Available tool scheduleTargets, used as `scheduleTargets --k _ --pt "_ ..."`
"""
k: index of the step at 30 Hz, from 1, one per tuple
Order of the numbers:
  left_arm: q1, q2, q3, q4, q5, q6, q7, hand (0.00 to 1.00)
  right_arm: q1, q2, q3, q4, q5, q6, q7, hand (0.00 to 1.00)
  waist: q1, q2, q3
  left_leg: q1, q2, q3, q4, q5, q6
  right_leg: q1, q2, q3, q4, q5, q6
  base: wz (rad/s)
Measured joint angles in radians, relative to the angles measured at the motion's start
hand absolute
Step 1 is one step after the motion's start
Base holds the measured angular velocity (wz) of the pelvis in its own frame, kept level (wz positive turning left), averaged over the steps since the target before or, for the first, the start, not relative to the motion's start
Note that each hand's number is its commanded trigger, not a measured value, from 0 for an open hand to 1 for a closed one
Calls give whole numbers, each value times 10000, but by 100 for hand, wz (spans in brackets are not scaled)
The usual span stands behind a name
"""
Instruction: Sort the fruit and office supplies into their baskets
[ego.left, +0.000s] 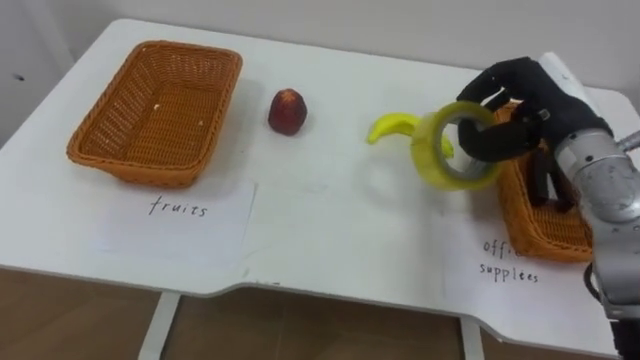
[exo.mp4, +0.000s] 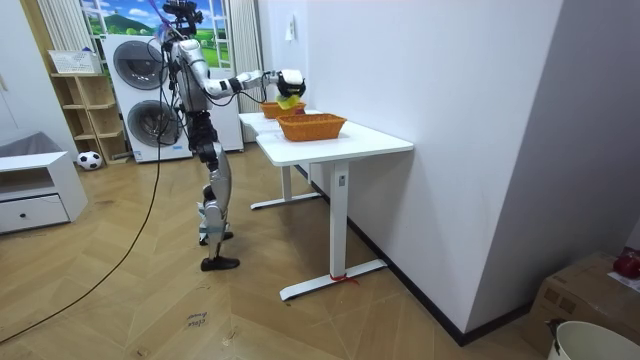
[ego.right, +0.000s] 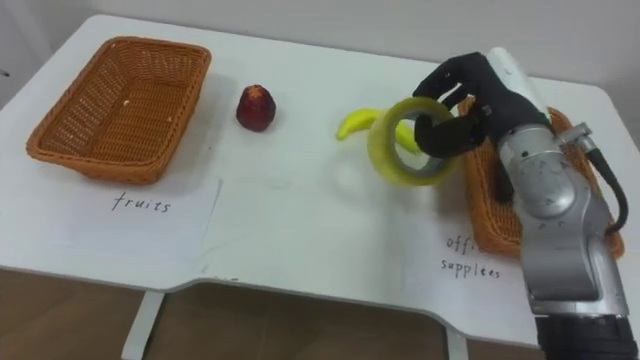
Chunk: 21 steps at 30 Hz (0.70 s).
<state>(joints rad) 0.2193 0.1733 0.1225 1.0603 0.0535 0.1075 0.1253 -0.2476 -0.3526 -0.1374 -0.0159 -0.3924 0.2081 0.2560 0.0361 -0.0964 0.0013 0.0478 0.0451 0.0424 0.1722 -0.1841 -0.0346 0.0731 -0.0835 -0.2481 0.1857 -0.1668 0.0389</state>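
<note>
Yellow-green roll of tape (ego.left: 428, 152), translucent and wide-cored, hangs in the air over the right half of the white desk (ego.left: 330, 220). It is hooked on the black right hand (ego.left: 520, 105), whose thumb goes through the core while the fingers curl over the top of the ring, so the hand is firmly closed on it. The roll sits just short of the near-left rim of the woven orange office-supplies basket (ego.left: 512, 205), which stands by the desk's right edge behind its handwritten paper label (ego.left: 500, 265). It is not yet over the basket's opening. A curved yellow banana (ego.left: 390, 126) lies on the desk just behind the roll, a dark red apple (ego.left: 287, 111) lies towards the middle of the far edge, and the empty wicker fruit basket (ego.left: 140, 165) fills the far left corner. In my judgement the main hazard is the rim. If the hand travels right without enough height, the roll's lower edge could catch the wicker and shove the light basket towards the right edge. Letting go early would drop the ring on its edge, and it could roll off the desk. The hold is also through the core alone, so a quick swing might slide the roll along the thumb. Dark shapes inside the basket are unclear, and I cannot tell what they are.
</note>
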Motion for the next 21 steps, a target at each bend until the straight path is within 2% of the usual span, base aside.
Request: scheduleTargets --k 5,7,12,14,19,21 --pt "96 5 5 -47 11 -13 -8 0 1 -137 -183 56 456 -30 -614 100 -148 -23 10 71 1 59 -20 1 1 -9 1 17 -3 0 0 -3" --pt "160 29 43 -256 66 -14 -84 0 1 -251 -331 358 692 -198 -860 100 -206 -90 24 70 1 71 -36 1 1 -29 0 16 -4 -1 1 0" --pt "386 29 268 -899 -34 -47 -126 0 1 -404 -445 864 754 -139 -942 100 -378 -244 35 34 4 90 -45 0 1 -74 -2 -24 -9 -1 1 0" --pt "361 27 304 -919 -33 -46 -124 0 -1 -540 -456 1098 1026 -167 -975 100 -522 -273 16 51 5 89 -44 0 1 -59 -5 -25 -7 0 1 0" --pt "284 27 315 -1002 -25 -58 -205 0 0 -857 -544 1663 1357 -166 -1080 100 -679 -319 -5 107 4 180 -49 0 1 -54 0 168 -1 -1 1 -5" --pt "307 27 403 -992 -11 -57 -235 0 11 -908 -624 1685 1416 -165 -1090 100 -676 -319 -5 153 18 354 -54 0 1 -49 13 268 -5 -2 3 -14"
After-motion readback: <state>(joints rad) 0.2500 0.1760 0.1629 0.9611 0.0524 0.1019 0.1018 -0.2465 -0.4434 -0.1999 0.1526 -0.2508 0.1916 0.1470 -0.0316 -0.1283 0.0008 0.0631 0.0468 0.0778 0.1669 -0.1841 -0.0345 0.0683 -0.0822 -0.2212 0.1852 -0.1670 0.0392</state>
